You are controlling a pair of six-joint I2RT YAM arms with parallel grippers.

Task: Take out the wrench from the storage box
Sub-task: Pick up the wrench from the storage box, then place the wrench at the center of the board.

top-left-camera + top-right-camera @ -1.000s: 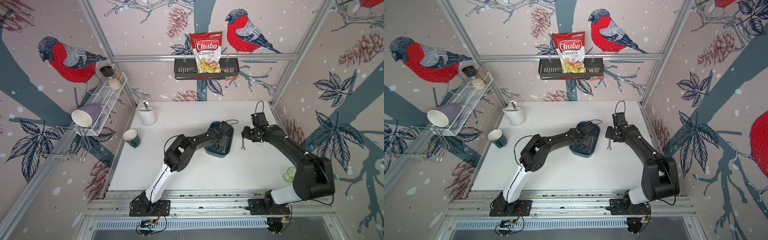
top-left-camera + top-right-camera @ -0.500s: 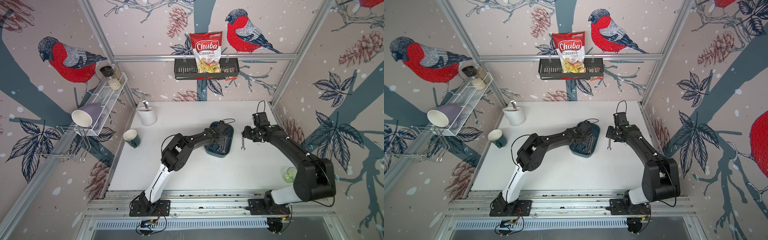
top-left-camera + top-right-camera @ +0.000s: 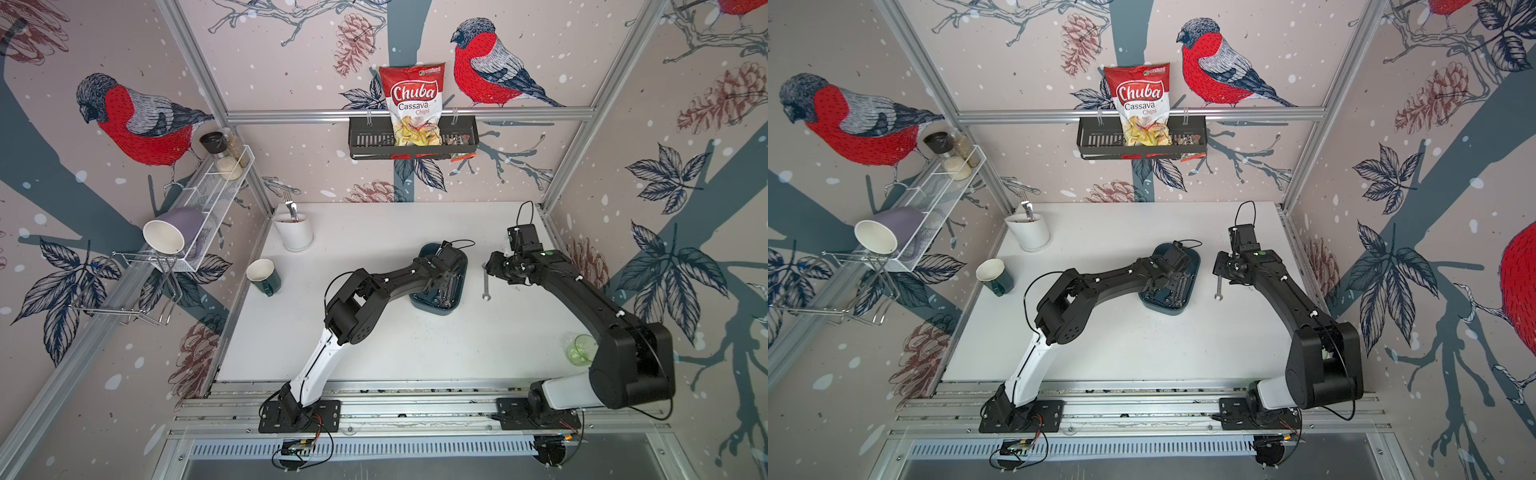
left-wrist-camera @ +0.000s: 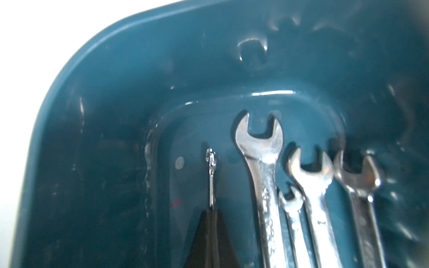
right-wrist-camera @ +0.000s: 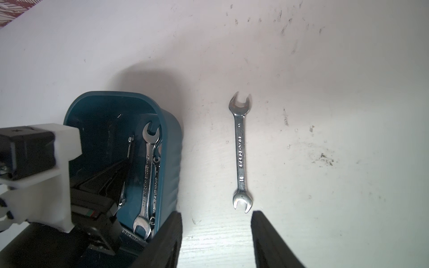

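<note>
The teal storage box [image 3: 434, 309] is parked around the middle of the white desk [image 3: 374, 353], and the left arm [image 3: 390, 278] is reached down into it. The left jaws are pressed together on a slim wrench [image 4: 211, 176], which is held up on its edge inside the box. It's set a bit apart from the other wrenches [image 4: 259, 148] laid flat along the box floor. Whether its lower edge is touching that floor can't be told. On the right arm [image 3: 582, 299], the right jaws are spread wide with nothing caught between them. A loose wrench [image 5: 241, 150] is laid flat on the desk just beside the box, right off the fingertips [image 5: 169, 234]. It's picked up in both top views too [image 3: 485, 282] [image 3: 1219, 286].
</note>
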